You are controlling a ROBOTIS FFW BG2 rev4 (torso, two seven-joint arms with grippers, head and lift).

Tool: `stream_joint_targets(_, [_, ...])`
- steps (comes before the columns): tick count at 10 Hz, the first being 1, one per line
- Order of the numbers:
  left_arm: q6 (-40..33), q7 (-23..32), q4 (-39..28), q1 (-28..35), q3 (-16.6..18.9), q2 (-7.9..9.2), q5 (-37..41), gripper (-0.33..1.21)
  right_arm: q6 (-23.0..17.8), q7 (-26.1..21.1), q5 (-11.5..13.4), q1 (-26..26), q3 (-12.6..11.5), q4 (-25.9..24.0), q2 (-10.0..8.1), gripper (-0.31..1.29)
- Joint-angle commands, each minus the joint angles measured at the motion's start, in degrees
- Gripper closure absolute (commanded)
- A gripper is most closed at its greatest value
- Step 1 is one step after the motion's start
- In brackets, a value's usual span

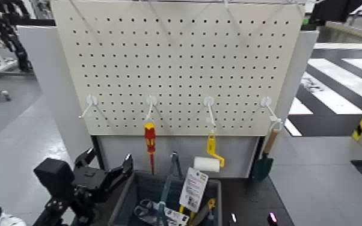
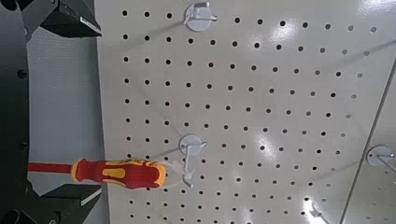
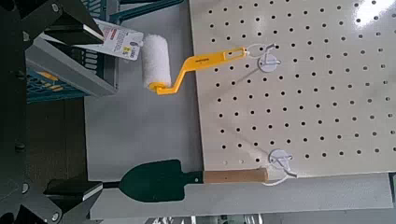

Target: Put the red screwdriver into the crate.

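Note:
The red screwdriver (image 1: 150, 143) hangs shaft-down from the second hook of the white pegboard (image 1: 177, 66), just above the crate's far rim. The dark grey-blue crate (image 1: 129, 195) stands below the board and holds several tools. My left gripper (image 1: 106, 162) is open and empty, in front of the board, left of the crate and below-left of the screwdriver. In the left wrist view the screwdriver (image 2: 117, 173) lies near one of the two spread fingers (image 2: 67, 194), apart from it. My right gripper (image 3: 65, 107) is open and empty, facing the board's right part; only its fingertips show at the bottom edge of the head view.
A yellow-handled white paint roller (image 1: 208, 157) hangs on the third hook and a dark green trowel (image 1: 264, 161) on the fourth. Both show in the right wrist view, roller (image 3: 154, 61) and trowel (image 3: 159, 180). The first hook (image 1: 91, 102) is bare. A white card (image 1: 193, 189) stands in the crate.

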Motion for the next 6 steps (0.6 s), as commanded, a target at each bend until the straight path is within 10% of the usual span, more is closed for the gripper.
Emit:
stream_joint_targets(1, [0.0,0.0,0.0,-0.06,0.12,0.09,0.0,0.11,-0.09,0.0,-0.1,0.0,0.0,0.0,0.0,0.19])
stream_joint_targets(6, [1.75,-0.18,0.0,-0.5,0.03,0.18,0.44,0.11,-0.09,0.0,-0.1,-0.09,0.09,0.0,0.09,0.19])
